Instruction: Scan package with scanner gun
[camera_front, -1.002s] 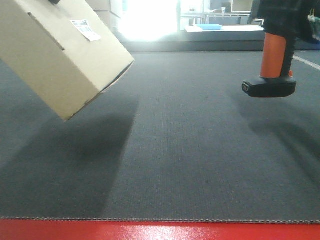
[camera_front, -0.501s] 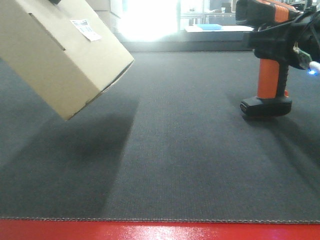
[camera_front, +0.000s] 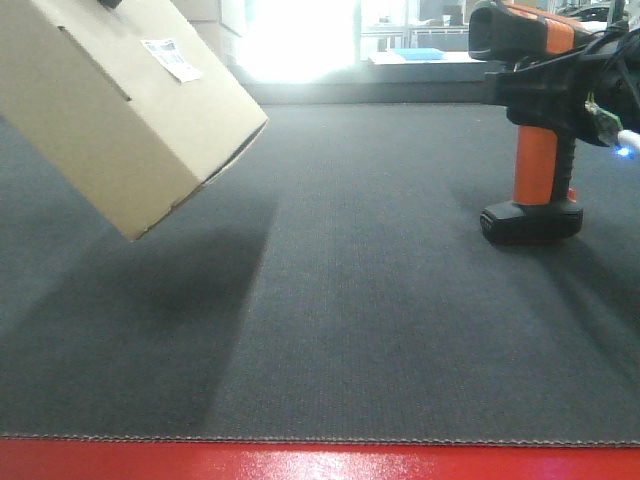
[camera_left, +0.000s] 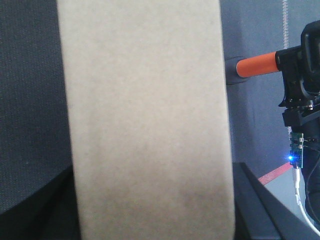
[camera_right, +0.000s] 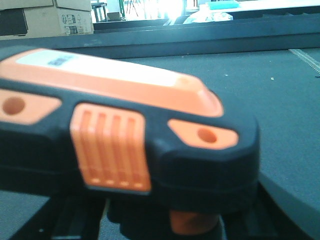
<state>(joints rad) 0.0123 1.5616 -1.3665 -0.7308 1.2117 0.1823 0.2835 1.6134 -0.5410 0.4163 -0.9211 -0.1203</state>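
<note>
Risks first: the flat tan cardboard package (camera_front: 120, 110) hangs tilted in the air at upper left. The left gripper (camera_left: 150, 215) appears closed on it, with dark fingers (camera_left: 40, 210) flanking its sides. Held at a slant, it could slip or twist loose. Its small white barcode label (camera_front: 170, 58) lies on the upturned face, so a beam from low down might hit it at a glancing angle and fail to read.

Well apart at right stands the pistol-shaped black-and-orange scanner gun (camera_front: 535, 170). Its base is on or just above the dark grey mat (camera_front: 380, 300); I cannot tell which. The black right gripper (camera_front: 560, 95) appears closed around its upper handle.

No obstacle shows between them. A red strip (camera_front: 320, 462) edges the mat, and larger cardboard boxes (camera_right: 45, 20) sit far behind.
</note>
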